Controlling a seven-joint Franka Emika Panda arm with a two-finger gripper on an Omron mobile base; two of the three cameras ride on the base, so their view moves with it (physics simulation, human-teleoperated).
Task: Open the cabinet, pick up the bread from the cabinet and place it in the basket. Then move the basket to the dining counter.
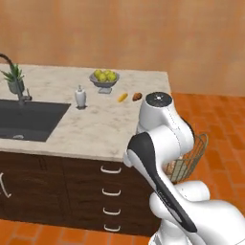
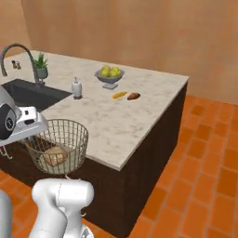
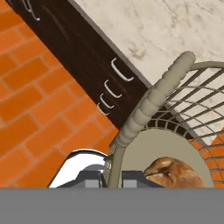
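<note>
Basket carried in the air, with the bread inside, beside the dining counter.

The bread (image 2: 55,156) already lies on the basket's pale floor, so only the set-down looks left — the basket (image 2: 69,132) hangs off the dining counter (image 2: 125,125), just past its near edge, in front of the drawers (image 1: 111,197). The gripper (image 3: 108,174) is pinched on the basket's rim wire. The arm is folded close to the base, the hand above counter height, just off the counter's front.

My two base cameras are looking forward and down over my arm, sharing the dining counter (image 1: 110,124); my hand camera is peering closely into the basket (image 3: 175,87).
</note>
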